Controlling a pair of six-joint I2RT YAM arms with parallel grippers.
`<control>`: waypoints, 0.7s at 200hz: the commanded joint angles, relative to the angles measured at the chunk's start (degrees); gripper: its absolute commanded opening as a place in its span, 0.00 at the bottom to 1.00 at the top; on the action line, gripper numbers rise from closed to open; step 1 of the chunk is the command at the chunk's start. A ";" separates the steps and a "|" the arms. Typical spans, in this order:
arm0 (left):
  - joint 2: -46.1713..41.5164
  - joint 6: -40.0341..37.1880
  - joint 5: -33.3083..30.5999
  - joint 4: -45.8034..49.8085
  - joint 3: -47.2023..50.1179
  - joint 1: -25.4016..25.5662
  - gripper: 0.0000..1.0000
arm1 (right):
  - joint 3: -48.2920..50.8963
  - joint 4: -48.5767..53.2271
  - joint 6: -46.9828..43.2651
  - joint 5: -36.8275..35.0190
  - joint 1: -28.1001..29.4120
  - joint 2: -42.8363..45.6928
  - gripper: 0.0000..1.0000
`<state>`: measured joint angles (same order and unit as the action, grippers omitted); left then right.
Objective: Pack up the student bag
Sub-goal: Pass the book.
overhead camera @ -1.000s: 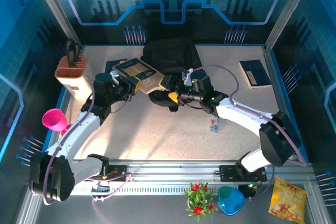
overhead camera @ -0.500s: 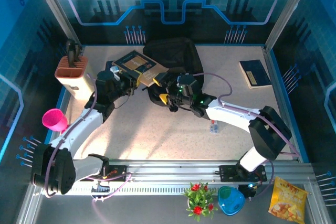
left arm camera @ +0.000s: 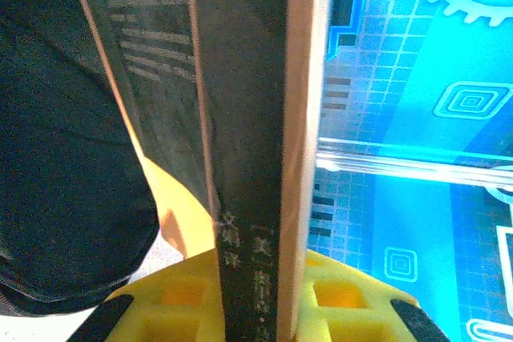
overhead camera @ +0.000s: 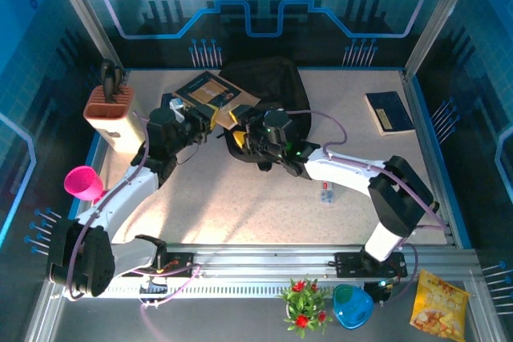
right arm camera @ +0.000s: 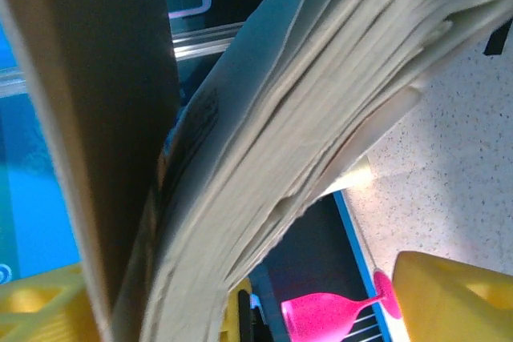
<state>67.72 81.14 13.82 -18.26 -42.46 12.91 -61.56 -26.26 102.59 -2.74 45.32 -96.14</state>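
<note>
**Open book held up in front of the backpack, both arms crowding it**

The black backpack (overhead camera: pixel 268 86) lies at the far middle of the table (overhead camera: pixel 240 206). An open book (overhead camera: pixel 210 95) and the two arms cover its near edge, so the pockets and straps cannot be made out.

The left gripper (left arm camera: pixel 256 298) is clamped on the book near its spine, a yellow finger on either side. The backpack's black fabric lies just to the left of the book in that view.

The right gripper (right arm camera: pixel 240 300) stands wide. The book's cover and fanned pages hang between its yellow fingers (right arm camera: pixel 449 294), and that finger is clear of the paper. The pages hide most of what lies beyond.

Around them:
- A cream holder with an orange top (overhead camera: pixel 111 114) stands at the left edge, with a pink cup (overhead camera: pixel 82 183) nearer the front.
- A blue book (overhead camera: pixel 389 110) lies well apart at the right.
- A small packet (overhead camera: pixel 325 192), too small to read, lies beside the right arm.
- On the front ledge sit a potted plant (overhead camera: pixel 302 303), a blue bowl (overhead camera: pixel 351 307) and a snack bag (overhead camera: pixel 439 303).
</note>
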 commanded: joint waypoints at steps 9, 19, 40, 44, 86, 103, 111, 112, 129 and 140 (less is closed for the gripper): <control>-1.27 0.64 0.47 -5.90 -0.27 0.19 0.00 | -1.91 -5.26 1.93 -1.71 -1.06 -2.35 0.63; -1.11 0.35 0.85 -5.72 -0.26 0.19 0.00 | -1.27 -7.26 1.82 -2.25 -1.42 -2.44 0.54; -1.15 -0.36 1.37 -4.75 -0.03 0.15 0.01 | 1.12 -8.96 1.13 -3.62 -1.64 -1.23 0.41; -1.19 -0.41 1.46 -4.49 0.04 0.16 0.01 | 1.60 -8.98 0.94 -3.86 -1.70 -0.91 0.38; -1.51 -4.79 2.20 0.59 -0.22 0.26 0.19 | 4.12 -8.17 -3.23 -3.33 -3.01 1.87 0.06; -2.27 -13.88 -0.17 11.29 -2.42 0.87 0.38 | 5.28 -6.63 -7.03 -2.31 -4.30 3.69 0.00; -2.49 -18.89 -1.65 15.36 -3.27 1.21 0.46 | 6.07 -5.57 -8.72 -1.80 -5.06 4.71 0.00; -2.50 -19.48 -1.81 15.80 -3.39 1.23 0.47 | 6.08 -5.39 -8.98 -1.73 -5.15 4.81 0.00; -1.71 -27.90 -3.63 20.74 -4.55 2.04 0.61 | 7.90 -3.41 -12.77 0.25 -7.41 7.05 0.00; -0.73 -32.05 -3.73 21.99 -4.92 2.70 0.65 | 9.21 -2.35 -15.50 1.29 -9.05 8.79 0.00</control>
<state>67.13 64.47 12.64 -4.47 -44.40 14.22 -54.30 -29.39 95.22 -2.76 39.68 -92.53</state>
